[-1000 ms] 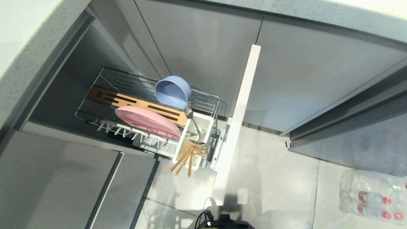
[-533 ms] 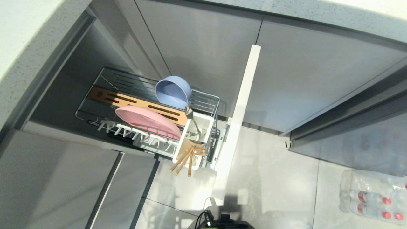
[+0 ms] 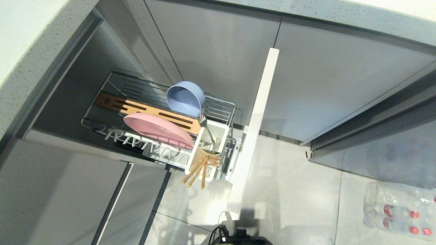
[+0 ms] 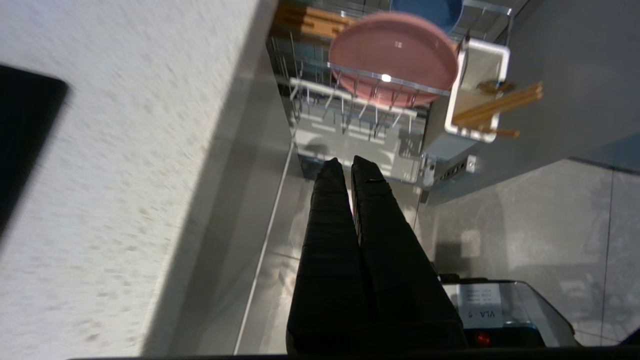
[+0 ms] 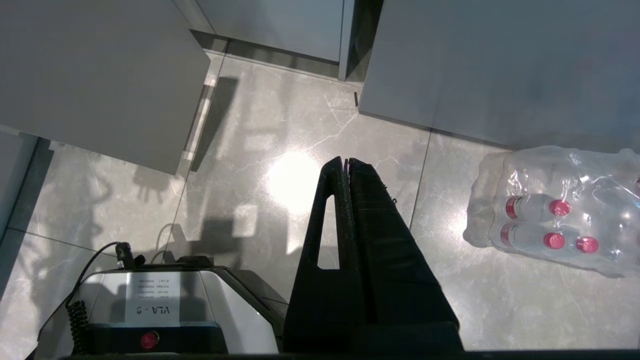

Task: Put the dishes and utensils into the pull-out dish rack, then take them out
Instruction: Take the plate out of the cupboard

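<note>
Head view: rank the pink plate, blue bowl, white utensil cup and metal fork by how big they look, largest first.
1. Flat round salmon-pink plate
2. Round periwinkle-blue bowl and white rectangular utensil cup: they look about alike, and the cup stands nearer the camera, so no ranking.
3. Slim silver metal fork, partly inside the cup.

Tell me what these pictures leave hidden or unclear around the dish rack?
- Fork: its handle end is sunk in the white utensil cup, head view.
- Chopsticks: their lower ends are hidden in the same cup.
- Blue bowl: cut off by the left wrist view's edge.
- Both arms: outside the head view.
</note>
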